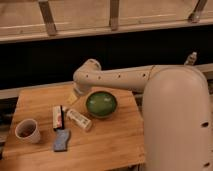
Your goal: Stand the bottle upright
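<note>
We see the claw [75, 97] hanging low over the back part of the wooden table [115, 145], at the end of the pale arm [125, 79] that reaches in from the right of the view and bends down at the wrist. Whether it is apart or together we cannot tell, since that end of the arm shows only as a small pale shape. It appears to hold nothing.

The bottle [79, 119] lies on its side just in front of the claw, toward the camera, with one end pointing back toward the claw and the other pointing away and to the right. It is not yet upright, so we judge the task barely begun. The claw sits above and behind the bottle, which looks to us like a stance for coming down on it.

The green bowl [101, 104] sits to the right of the claw, close beside the bottle, perhaps touching it, so there is little room on that side. A flat packet [57, 117] lies in front of the claw and a little to the left, just beside the bottle. Farther forward lies a blue sponge [61, 140], and well off to the front left stands a cup [27, 131]. With neighbours on both sides, we think a grip from above is called for.
</note>
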Motion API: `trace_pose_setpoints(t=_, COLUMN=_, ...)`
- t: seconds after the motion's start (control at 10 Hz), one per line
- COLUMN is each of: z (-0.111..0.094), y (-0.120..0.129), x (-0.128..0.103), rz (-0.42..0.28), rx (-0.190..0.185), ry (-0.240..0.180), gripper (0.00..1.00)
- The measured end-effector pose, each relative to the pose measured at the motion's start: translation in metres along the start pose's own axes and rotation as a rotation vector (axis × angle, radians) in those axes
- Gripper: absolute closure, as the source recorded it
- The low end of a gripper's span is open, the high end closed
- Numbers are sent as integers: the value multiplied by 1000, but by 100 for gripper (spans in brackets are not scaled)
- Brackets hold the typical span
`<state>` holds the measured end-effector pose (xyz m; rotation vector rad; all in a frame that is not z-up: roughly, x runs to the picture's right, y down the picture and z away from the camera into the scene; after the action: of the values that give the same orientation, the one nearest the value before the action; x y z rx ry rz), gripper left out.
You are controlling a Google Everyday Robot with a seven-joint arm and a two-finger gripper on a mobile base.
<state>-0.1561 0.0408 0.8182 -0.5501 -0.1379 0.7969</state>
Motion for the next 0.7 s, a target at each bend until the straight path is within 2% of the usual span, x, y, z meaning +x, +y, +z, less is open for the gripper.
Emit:
trace_pose_setpoints(t=0.1, z=4, y=4, x=-12, rz=-106, rx=-15, ry=-16, gripper=20)
trace_pose_setpoints(t=0.3, z=8, y=6, x=-23, rz=-214, rx=-27, ry=-33, gripper=20)
trace_pose_setpoints(t=0.4, z=8, y=7, x=-26, rz=-246, rx=-29, ry=-39, gripper=20)
trace_pose_setpoints(t=0.7, z=13, y=4, x=-24, rz=-220, rx=-33, ry=-16, gripper=20)
